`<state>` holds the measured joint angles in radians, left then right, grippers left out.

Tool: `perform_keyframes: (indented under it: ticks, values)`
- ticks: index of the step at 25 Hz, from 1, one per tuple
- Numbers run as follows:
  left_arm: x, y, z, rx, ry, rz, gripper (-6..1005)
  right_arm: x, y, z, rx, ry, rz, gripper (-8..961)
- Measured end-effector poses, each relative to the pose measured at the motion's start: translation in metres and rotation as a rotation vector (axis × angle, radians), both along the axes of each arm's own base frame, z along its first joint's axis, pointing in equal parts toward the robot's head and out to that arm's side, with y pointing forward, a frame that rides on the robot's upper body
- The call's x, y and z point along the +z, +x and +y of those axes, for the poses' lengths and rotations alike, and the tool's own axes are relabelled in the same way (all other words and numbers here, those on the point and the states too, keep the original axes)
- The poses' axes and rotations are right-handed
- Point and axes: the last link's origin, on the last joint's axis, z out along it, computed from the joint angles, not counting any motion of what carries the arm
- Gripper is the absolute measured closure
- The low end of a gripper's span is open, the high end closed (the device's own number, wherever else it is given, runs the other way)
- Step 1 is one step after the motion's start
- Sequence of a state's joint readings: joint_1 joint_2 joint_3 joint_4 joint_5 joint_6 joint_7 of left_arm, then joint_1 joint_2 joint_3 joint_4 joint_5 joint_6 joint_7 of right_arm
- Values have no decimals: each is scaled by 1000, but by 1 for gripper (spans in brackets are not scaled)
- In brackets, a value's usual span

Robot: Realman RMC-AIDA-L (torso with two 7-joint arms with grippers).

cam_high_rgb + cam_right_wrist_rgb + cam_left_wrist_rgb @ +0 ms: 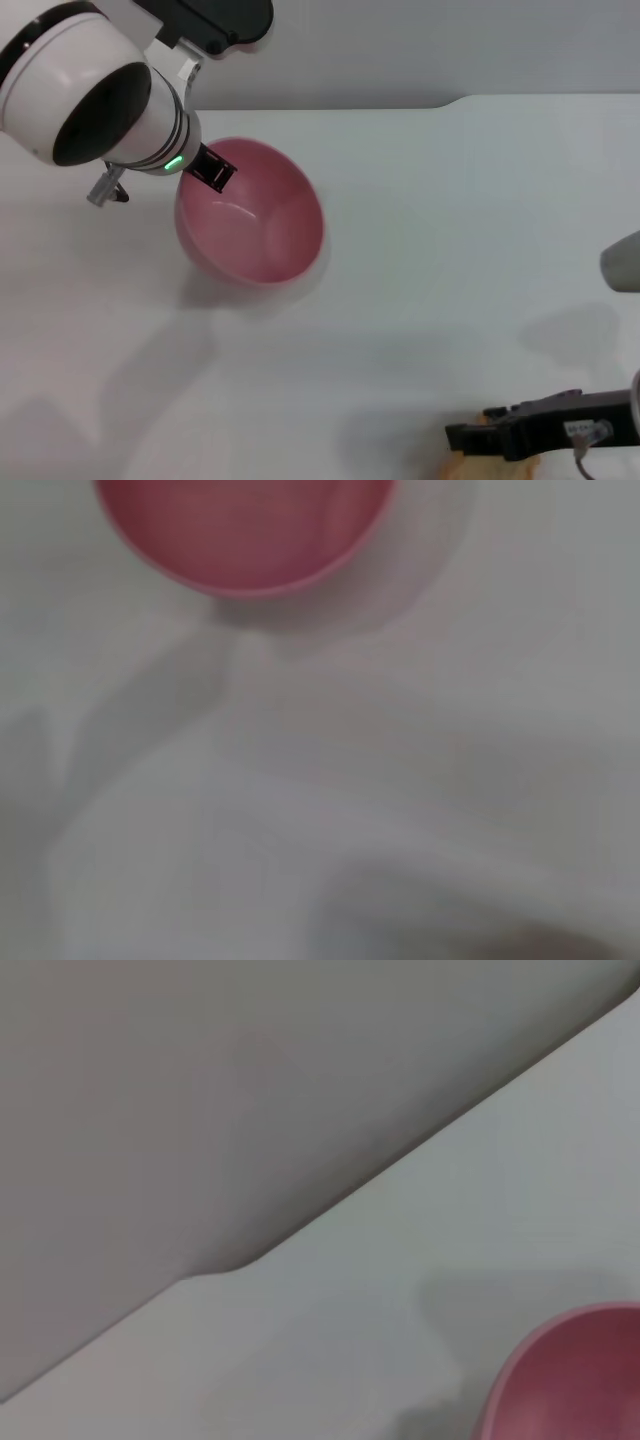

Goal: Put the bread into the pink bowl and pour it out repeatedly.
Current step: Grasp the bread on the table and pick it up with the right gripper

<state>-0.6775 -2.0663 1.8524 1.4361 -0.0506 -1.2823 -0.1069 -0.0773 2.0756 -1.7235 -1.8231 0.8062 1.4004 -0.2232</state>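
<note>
- The left gripper (212, 170) had the pink bowl (250, 215) pinched by its far-left rim, one finger dipping inside the wall, clamped on the bowl.
- That rim grip made sense: it let the wrist tip the bowl, and the bowl was indeed tilted, mouth turned toward the robot's right.
- Inside the bowl? Nothing, only bare pink plastic, so the pour looked finished.
- The bread (490, 465) lay on the white table (450, 220) at the near right edge, well apart from the bowl, mostly hidden.
- The right gripper (470, 436) sat right over the bread, likely lining up a pick; whether its fingers gripped the bread, I could not tell.
</note>
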Motion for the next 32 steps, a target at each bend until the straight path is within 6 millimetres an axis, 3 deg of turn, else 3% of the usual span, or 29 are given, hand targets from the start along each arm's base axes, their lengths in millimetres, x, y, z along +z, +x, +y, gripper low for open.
perform_keyframes:
  ticks: [7, 13, 32]
  values:
    - [-1, -1, 2, -2, -1, -7, 951, 11, 17, 4, -63, 30, -42, 504]
    - [-1, -1, 4, -3, 0, -8, 951, 5, 28, 4, -94, 13, -63, 516]
    - [1, 0, 8, -17, -6, 0, 950, -15, 37, 21, -104, -26, -81, 554]
